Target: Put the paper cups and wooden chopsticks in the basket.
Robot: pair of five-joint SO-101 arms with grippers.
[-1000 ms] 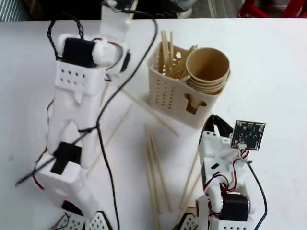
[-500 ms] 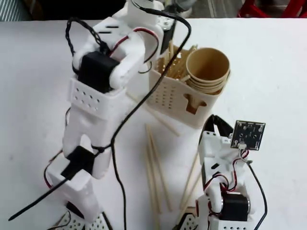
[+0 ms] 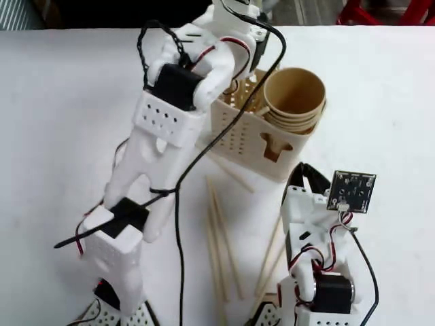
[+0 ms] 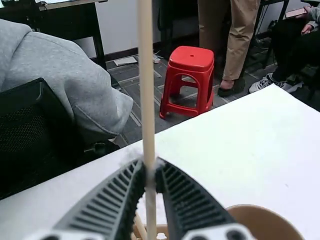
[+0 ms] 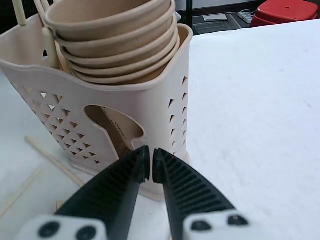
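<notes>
Holding one chopstick over the basket

The left tool [image 4: 150, 172] is pinched tight on a wooden chopstick [image 4: 145, 75], which stands straight up between the jaws. Its arm leans over the basket [image 3: 245, 142], which sits at about 12 o'clock on the surface [image 3: 61, 102]. A stack of paper cups [image 3: 294, 92] sits inside the basket, on its 3 o'clock side. The right tool [image 5: 150, 162] is closed with nothing in it. It is low down just beside the basket wall, at about 5 o'clock from the basket. Some loose chopsticks [image 3: 216, 234] lie flat on the surface at 6 o'clock from the basket.

A chopstick is light, thin and stiff. It looks smooth, so it could slip or spin in the jaws. Grabbing one near the middle should keep it from tipping. The flat ones may be hard to pick up, since they hug the surface.
</notes>
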